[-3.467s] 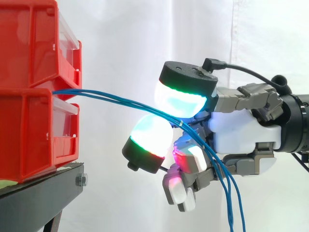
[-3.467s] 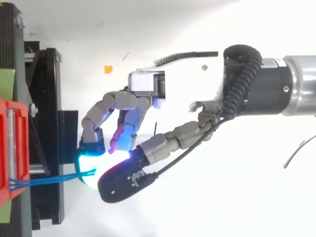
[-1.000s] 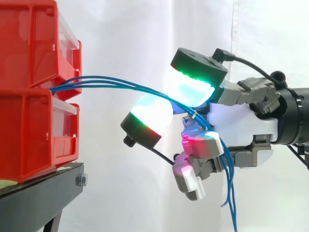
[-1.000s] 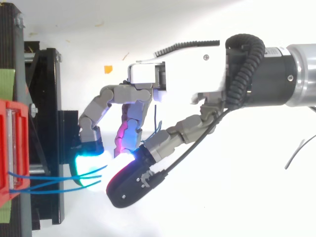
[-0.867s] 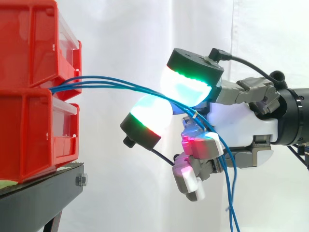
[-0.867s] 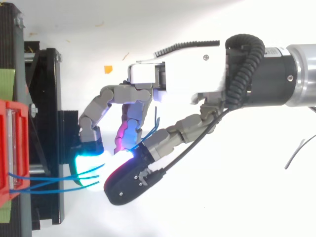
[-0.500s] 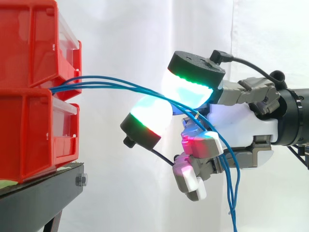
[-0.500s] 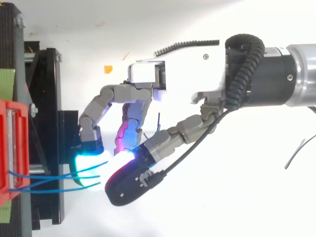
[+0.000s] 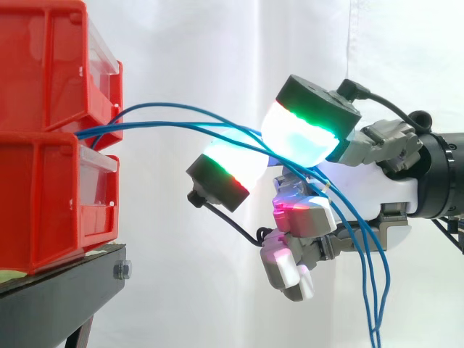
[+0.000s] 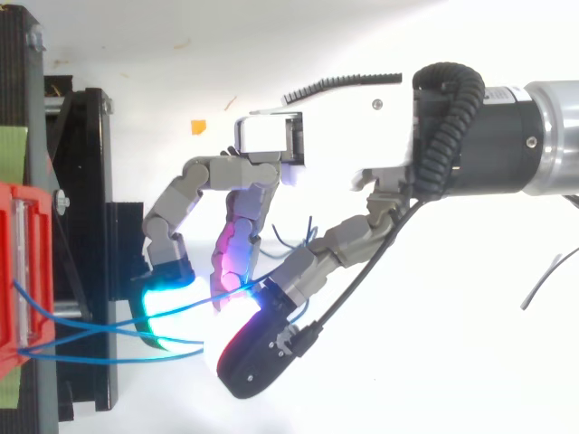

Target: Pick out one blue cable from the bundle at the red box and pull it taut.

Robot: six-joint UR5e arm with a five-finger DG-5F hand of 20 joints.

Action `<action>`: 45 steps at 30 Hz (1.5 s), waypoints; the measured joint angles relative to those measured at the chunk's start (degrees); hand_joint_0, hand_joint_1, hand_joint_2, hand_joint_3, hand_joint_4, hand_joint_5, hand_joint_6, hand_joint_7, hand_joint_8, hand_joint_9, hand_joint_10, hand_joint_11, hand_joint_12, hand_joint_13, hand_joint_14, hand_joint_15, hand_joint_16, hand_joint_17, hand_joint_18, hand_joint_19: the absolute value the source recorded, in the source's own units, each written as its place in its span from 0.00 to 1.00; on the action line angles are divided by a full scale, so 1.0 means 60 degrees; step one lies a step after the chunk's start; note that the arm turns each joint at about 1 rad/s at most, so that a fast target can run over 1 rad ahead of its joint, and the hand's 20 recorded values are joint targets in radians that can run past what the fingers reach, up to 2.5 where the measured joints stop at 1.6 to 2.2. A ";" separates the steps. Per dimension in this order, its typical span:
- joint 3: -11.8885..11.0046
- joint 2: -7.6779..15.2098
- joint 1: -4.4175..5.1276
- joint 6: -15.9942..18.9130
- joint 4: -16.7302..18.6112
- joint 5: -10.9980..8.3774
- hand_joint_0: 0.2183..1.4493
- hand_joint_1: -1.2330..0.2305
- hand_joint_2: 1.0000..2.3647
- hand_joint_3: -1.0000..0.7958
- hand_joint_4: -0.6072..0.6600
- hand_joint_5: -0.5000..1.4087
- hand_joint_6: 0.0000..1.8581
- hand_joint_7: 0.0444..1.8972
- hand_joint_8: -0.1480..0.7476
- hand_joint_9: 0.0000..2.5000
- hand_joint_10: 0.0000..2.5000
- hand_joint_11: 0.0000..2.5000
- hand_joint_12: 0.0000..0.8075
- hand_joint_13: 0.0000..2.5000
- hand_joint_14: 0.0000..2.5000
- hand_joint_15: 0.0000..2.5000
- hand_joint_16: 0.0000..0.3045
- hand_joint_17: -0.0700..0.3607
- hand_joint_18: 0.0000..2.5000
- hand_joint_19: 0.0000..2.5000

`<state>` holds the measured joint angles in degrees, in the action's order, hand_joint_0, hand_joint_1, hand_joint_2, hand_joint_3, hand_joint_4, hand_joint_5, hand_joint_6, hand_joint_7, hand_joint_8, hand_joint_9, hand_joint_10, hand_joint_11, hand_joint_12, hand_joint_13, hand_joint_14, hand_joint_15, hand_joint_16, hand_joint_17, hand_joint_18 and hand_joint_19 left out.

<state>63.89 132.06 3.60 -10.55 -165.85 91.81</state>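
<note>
Hovering level with seam between stacked red bins (image 9: 43, 181) on black stand (image 9: 65, 290), hand (image 9: 362, 192) sat among blue cables (image 9: 152, 123). Cables left bin front edge, arched up slack, crossed hand, drooped below. Grip: could not tell. Judged none singled out, none taut.

The bins (image 9: 51, 138) are bright red with clear, pale fronts, and they sit on a black stand (image 9: 65, 293). The cables (image 9: 181, 125) are mid blue with a small pale yellowish band. The hand (image 9: 366, 194) has a white palm and grey links. Its glow is cyan-white, edged green and red under black caps — magenta and red lower down. The curtain (image 9: 188, 43) is white. A small orange scrap (image 10: 197, 127) lies on a white surface (image 10: 362, 389), and a pale green strip (image 10: 11, 149) runs along the stand.
</note>
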 measured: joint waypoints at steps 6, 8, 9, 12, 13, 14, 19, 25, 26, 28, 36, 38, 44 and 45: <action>0.0001 0.0002 -0.0002 0.0000 -0.0009 0.0005 0.48 0.19 0.00 0.28 0.27 0.21 0.52 0.48 0.44 0.56 0.01 0.34 0.41 0.45 0.01 0.21 0.15 0.40 0.36 0.33; 0.0000 0.0002 -0.0002 0.0000 -0.0023 0.0005 0.46 0.18 0.00 0.28 0.28 0.21 0.52 0.48 0.45 0.56 0.01 0.34 0.41 0.46 0.01 0.21 0.15 0.40 0.36 0.33; 0.0000 0.0001 -0.0001 0.0000 -0.0035 0.0005 0.45 0.18 0.00 0.28 0.29 0.21 0.52 0.48 0.44 0.56 0.01 0.34 0.41 0.46 0.01 0.22 0.15 0.40 0.36 0.33; 0.0001 0.0004 0.0000 0.0000 -0.0051 0.0005 0.41 0.18 0.00 0.28 0.32 0.21 0.52 0.46 0.45 0.57 0.01 0.34 0.41 0.46 0.01 0.22 0.15 0.40 0.37 0.34; 0.0001 0.0004 0.0000 0.0000 -0.0053 0.0006 0.39 0.18 0.00 0.28 0.34 0.21 0.52 0.45 0.45 0.57 0.01 0.34 0.41 0.46 0.01 0.22 0.15 0.40 0.37 0.34; 0.0000 0.0003 0.0000 0.0000 -0.0054 0.0006 0.37 0.18 0.00 0.28 0.37 0.22 0.51 0.43 0.45 0.57 0.01 0.34 0.42 0.46 0.01 0.21 0.15 0.40 0.37 0.34; 0.0001 0.0003 0.0000 0.0000 -0.0058 0.0005 0.25 0.17 0.00 0.28 0.45 0.22 0.50 0.41 0.46 0.56 0.01 0.33 0.43 0.46 0.01 0.21 0.15 0.40 0.36 0.34; 0.0000 -0.0002 -0.0001 0.0000 -0.0061 0.0004 0.18 0.23 0.00 0.28 0.49 0.22 0.49 0.39 0.48 0.56 0.01 0.32 0.46 0.47 0.01 0.20 0.17 0.44 0.38 0.33; 0.0001 -0.0003 -0.0001 0.0000 -0.0063 0.0002 0.17 0.26 0.00 0.28 0.49 0.22 0.48 0.38 0.49 0.56 0.01 0.31 0.46 0.47 0.01 0.20 0.17 0.44 0.38 0.33; 0.0001 -0.0003 0.0005 0.0000 -0.0062 -0.0008 0.17 0.32 0.00 0.28 0.50 0.22 0.46 0.41 0.49 0.56 0.01 0.31 0.47 0.47 0.01 0.20 0.17 0.44 0.38 0.33; -0.0002 -0.0007 0.0019 0.0006 -0.0058 -0.0012 0.30 0.51 0.00 0.28 0.47 0.21 0.46 0.42 0.47 0.55 0.01 0.32 0.42 0.45 0.01 0.21 0.14 0.38 0.32 0.36; -0.0001 -0.0004 0.0018 0.0017 -0.0058 -0.0011 0.31 0.50 0.00 0.31 0.46 0.22 0.47 0.42 0.47 0.55 0.01 0.32 0.43 0.45 0.01 0.21 0.14 0.38 0.32 0.36; -0.0005 -0.0007 0.0016 0.0041 -0.0058 0.0001 0.31 0.47 0.01 0.39 0.46 0.22 0.48 0.43 0.48 0.56 0.01 0.31 0.43 0.45 0.01 0.21 0.14 0.39 0.32 0.36; -0.0005 -0.0007 0.0016 0.0042 -0.0058 0.0003 0.31 0.46 0.01 0.40 0.46 0.22 0.48 0.43 0.48 0.56 0.01 0.31 0.44 0.45 0.01 0.21 0.14 0.39 0.32 0.36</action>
<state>63.86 132.03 3.70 -10.29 -166.20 91.83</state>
